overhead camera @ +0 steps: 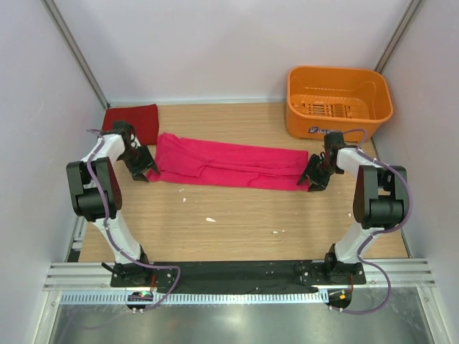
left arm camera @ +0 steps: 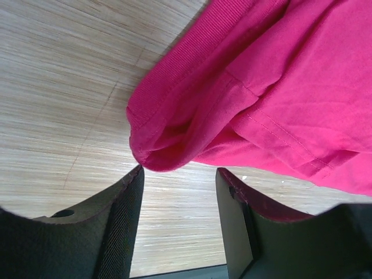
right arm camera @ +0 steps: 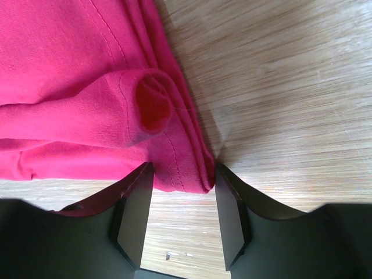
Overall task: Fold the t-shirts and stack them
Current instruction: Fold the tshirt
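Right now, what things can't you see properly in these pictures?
- Crimson t-shirt: in the top view, its near corner is hidden behind the left arm. It is absent from both wrist views.
- Pink t-shirt: in the top view, the left gripper and right gripper cover its end corners. The wrist views cut most of it off.
- Orange basket: its front label is too small to read.
- White specks on the table: too small to identify.
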### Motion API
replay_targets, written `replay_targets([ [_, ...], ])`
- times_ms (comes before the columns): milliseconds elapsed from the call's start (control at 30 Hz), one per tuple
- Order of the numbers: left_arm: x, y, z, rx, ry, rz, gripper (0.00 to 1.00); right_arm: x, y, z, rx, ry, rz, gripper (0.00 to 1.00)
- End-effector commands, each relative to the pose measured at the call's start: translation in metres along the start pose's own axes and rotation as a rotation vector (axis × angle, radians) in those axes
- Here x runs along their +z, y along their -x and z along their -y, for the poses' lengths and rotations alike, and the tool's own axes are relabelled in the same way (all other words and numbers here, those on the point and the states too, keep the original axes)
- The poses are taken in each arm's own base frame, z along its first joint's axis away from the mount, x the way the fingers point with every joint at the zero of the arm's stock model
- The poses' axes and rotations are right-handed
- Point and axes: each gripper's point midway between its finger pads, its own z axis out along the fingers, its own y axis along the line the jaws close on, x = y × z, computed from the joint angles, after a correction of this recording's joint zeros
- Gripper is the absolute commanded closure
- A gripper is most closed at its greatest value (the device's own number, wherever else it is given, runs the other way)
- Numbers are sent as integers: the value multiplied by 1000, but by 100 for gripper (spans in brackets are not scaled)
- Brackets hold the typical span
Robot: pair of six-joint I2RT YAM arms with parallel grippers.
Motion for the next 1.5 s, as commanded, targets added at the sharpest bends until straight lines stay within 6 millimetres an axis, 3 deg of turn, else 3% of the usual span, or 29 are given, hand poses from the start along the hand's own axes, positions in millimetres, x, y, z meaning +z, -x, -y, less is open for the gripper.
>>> replay_targets([
  [0,-5,8,-4,0,8,47,46,2,-2,-1,0,13,2,48],
  [333,10,28,-6,-11,31,57,48,11,-4,0,4,16,-24,53],
  [433,13,34,-9,-14,45,58,58,14,-3,0,7,16,-30,60],
  [500,16,36,-13,-14,62,49,70,16,-4,-1,8,22,-39,69],
  [633,21,35,-23,-21,103,36,100,16,-9,7,10,-13,-48,99],
  [933,6,-6,-68,-90,247,-13,100,-7,-45,39,52,-166,-113,99],
  [1133,3,-25,-65,-132,214,-31,97,-11,-72,51,47,-174,-160,98],
  [1167,-1,-24,-63,-137,207,-16,79,-12,-71,50,41,-171,-160,93],
  [1200,-6,-23,-61,-135,202,-3,73,-16,-68,47,30,-163,-141,87],
  [1233,-11,-21,-59,-133,199,14,70,-20,-59,44,24,-161,-112,72],
  [1267,-25,-14,-55,-131,191,63,63,-27,-55,43,13,-169,-100,67],
  [1400,-68,9,-38,-109,152,204,53,-59,-18,29,-48,-171,34,50],
  [1467,-81,14,-7,-80,34,247,53,-69,-3,14,-68,-122,92,48],
])
